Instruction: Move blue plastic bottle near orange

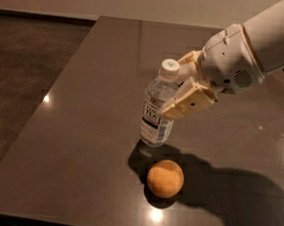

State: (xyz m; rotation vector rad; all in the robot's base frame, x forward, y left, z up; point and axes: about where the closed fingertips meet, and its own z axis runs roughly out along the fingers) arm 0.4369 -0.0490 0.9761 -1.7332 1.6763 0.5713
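Observation:
The blue plastic bottle (158,111) is a small clear bottle with a white cap and a white-and-black label. It stands slightly tilted on the dark table (81,130), its base close to the surface. My gripper (183,91) is shut on the bottle's upper body from the right, with tan fingers (189,103) wrapping it. The orange (165,178) sits on the table just in front of the bottle's base and a little to its right, a short gap away.
The table's left edge runs diagonally beside a dark floor (22,76). The table's front edge lies just below the orange. My white arm (255,50) reaches in from the upper right and casts a wide shadow at the right front.

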